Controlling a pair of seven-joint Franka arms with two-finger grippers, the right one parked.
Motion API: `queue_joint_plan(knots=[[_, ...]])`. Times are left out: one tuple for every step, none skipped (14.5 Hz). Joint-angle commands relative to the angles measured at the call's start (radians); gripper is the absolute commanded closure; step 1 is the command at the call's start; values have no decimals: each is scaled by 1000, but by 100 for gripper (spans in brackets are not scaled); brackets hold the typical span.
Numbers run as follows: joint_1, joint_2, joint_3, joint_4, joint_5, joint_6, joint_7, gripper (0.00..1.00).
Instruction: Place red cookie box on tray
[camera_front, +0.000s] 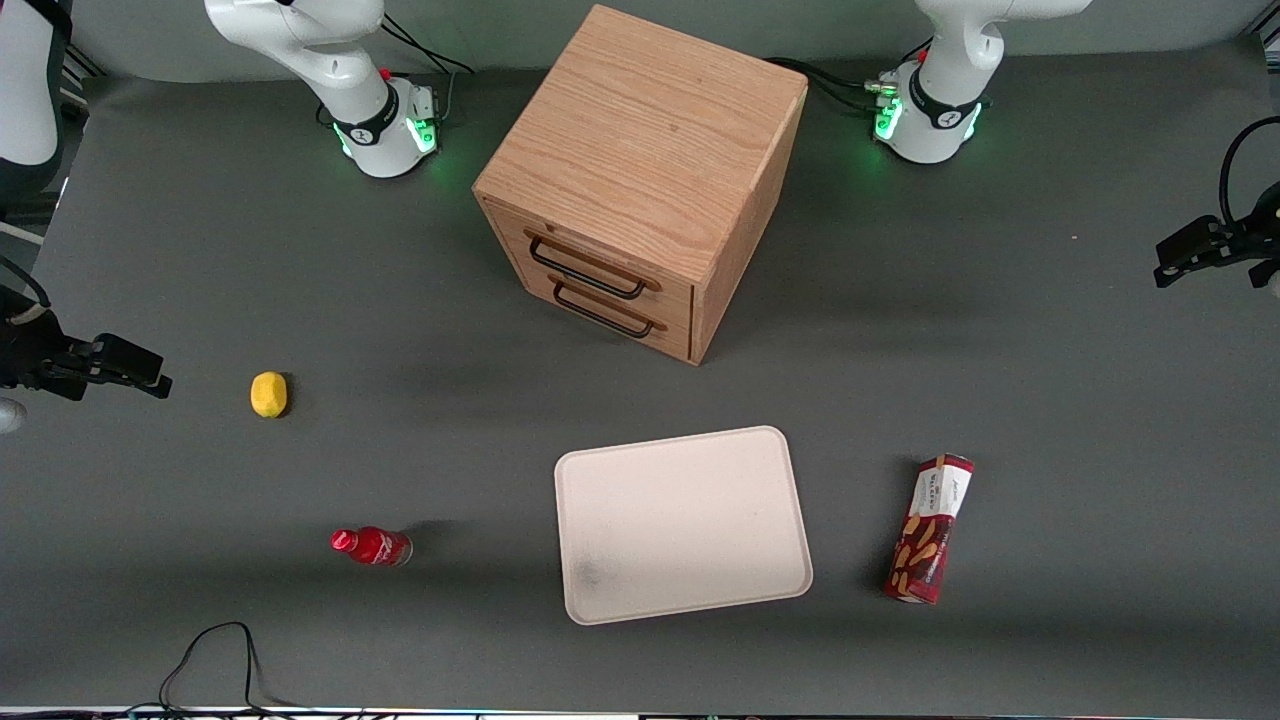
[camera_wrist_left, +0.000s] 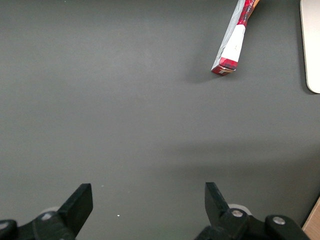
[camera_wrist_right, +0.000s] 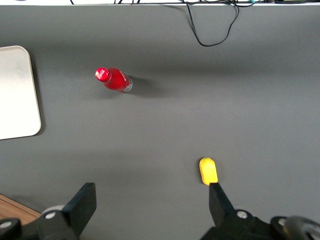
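Left wrist view, red cookie box cropped, gripper spread.

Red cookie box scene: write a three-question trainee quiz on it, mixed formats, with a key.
1. True or false: the red cookie box already lies on the tray.
2. Multiple choice: the left gripper is A) shut on the box, B) open above bare table, away from the box, C) inside a drawer of the wooden cabinet.
3. Fill in: the small yellow object and the red bottle lie toward the ______ arm's end of the table.

Key: 1 false, it lies on the table beside the tray; 2 B; 3 right.
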Motion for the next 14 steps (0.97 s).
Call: queue_joint_plan(knots=[[6,-25,-10,-23,20,-8,-10,0],[6,-23,-10,-21,20,-7,-9,0],[6,-22,-10,-21,20,-7,-2,0],[6,-22,-10,-21,20,-8,13,0],[5,-20,-10,-21,20,-8,26,0],[5,-17,-10,-20,18,-8,29,0],[5,-15,-10,-18,14,-17,32,0],[3,-9,-12,-9,6,-26,29,0],[-3,13,-13,17,4,-28,27,0],[-9,44,-12,41,-2,-22,27,0],[-15,85,-13,69,-29,-11,29,0],[-23,174,-12,136,-63,-8,36,0],[-41,226,-13,175,-63,-2,55,0],[-55,272,-13,207,-63,24,93,0]])
